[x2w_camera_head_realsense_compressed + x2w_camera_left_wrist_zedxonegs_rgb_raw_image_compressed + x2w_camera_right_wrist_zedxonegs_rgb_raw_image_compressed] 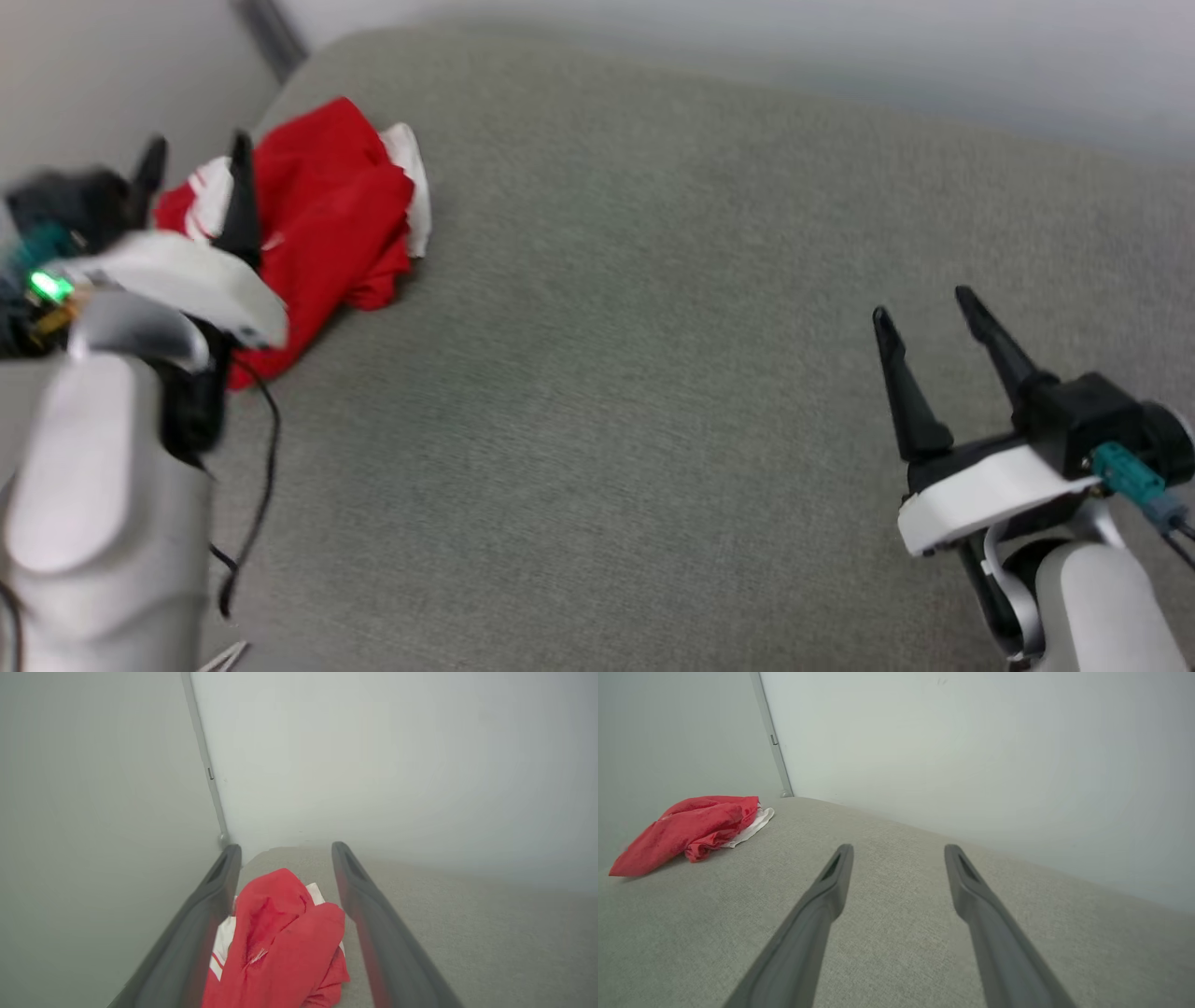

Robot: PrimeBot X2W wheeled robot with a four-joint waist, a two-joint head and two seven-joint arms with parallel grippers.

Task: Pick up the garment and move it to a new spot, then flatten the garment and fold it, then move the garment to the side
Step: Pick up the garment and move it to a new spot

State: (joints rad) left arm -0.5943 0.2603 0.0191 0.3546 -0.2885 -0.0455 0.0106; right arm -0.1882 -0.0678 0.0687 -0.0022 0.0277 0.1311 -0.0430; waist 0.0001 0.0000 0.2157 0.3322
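The garment lies crumpled in a heap at the far left corner of a grey fabric-covered surface, close to where two pale walls meet at a thin vertical metal strip. Most of what shows is plain red cloth. White sleeve fabric pokes out at the far edge, and a piece with red stripes shows on the left side. It is too bunched up for any lettering or logo to be read.

The left gripper is at the garment, blurred in the head view, with one dark finger crossing the red cloth. Its jaws stand wide apart, and in the left wrist view the heap sits between and below the two fingers. I cannot tell whether the fingers touch the cloth. A green light glows on that wrist, and a black cable hangs from it.

The right gripper is at the near right, well apart from the garment, above bare grey fabric. Its jaws are spread wide with nothing between them.
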